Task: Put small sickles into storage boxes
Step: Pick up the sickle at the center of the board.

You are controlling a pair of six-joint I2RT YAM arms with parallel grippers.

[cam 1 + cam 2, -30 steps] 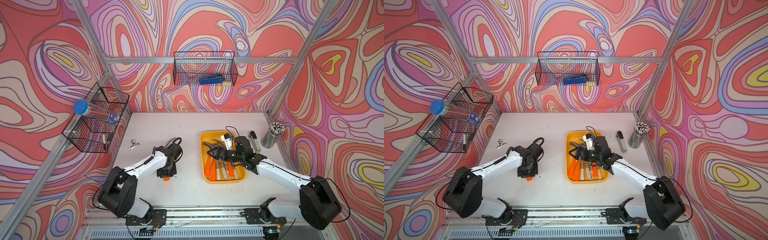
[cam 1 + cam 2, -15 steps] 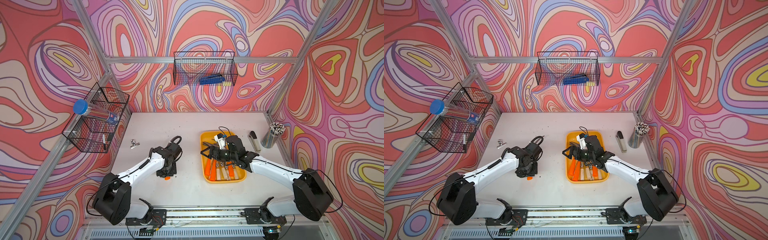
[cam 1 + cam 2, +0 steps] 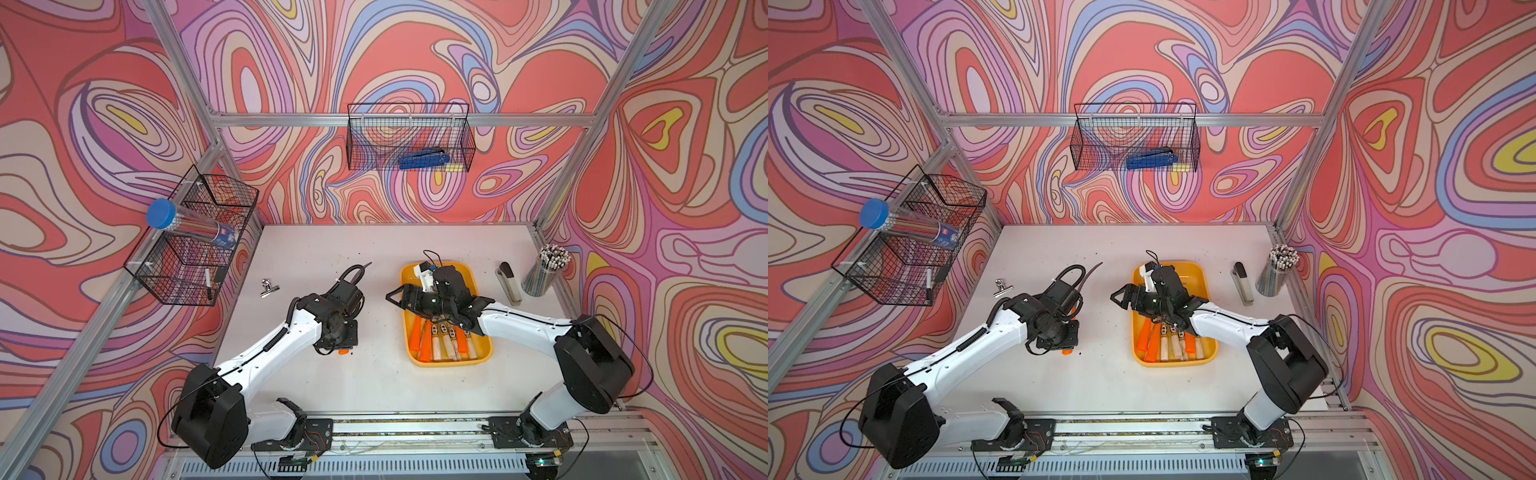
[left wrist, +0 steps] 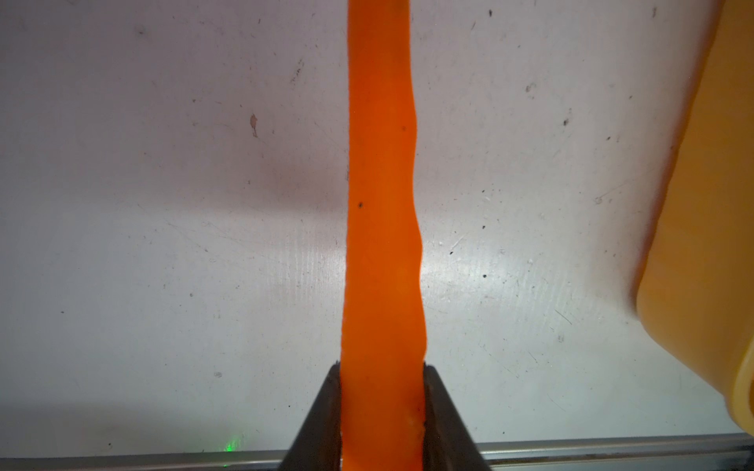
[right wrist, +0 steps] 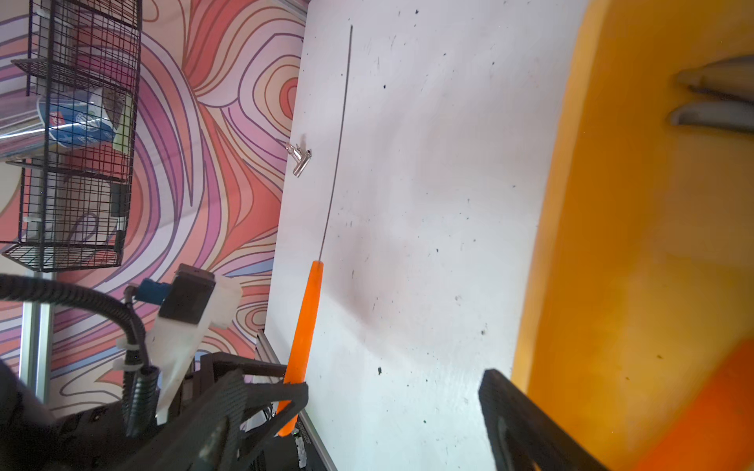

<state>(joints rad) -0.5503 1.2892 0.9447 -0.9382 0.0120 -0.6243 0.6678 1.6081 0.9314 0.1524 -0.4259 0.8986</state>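
Left gripper (image 4: 383,401): jaws pinch the orange handle of one sickle (image 4: 381,204), a finger (image 4: 326,407) pressed to each narrow edge. This sickle is outside the tray (image 3: 453,360), off its left long side, near it but not touching. The handle runs roughly parallel to that side, and in a top view the curved grey blade (image 3: 1092,272) points the same way as the tray's far end. From the right wrist the blade shows edge-on as a thin line, and the sickle's shadow falls apart from it on the table (image 3: 374,395). Right gripper (image 5: 391,391): jaws spread wide, nothing between them. It sits low over the tray's far half, with its fingertips (image 3: 390,296) reaching out past the left rim toward the held sickle. In the tray, several more sickles (image 3: 440,340) lie side by side lengthwise, orange and pale wood handles at the near end. Their blades at the far end are largely hidden under the right arm in both top views. A stapler (image 3: 510,286) lies just off the tray's right long side, and a cup of pencils (image 3: 544,270) stands beyond it. A metal clip (image 3: 268,287) lies well off the tray's left side, past the left arm.
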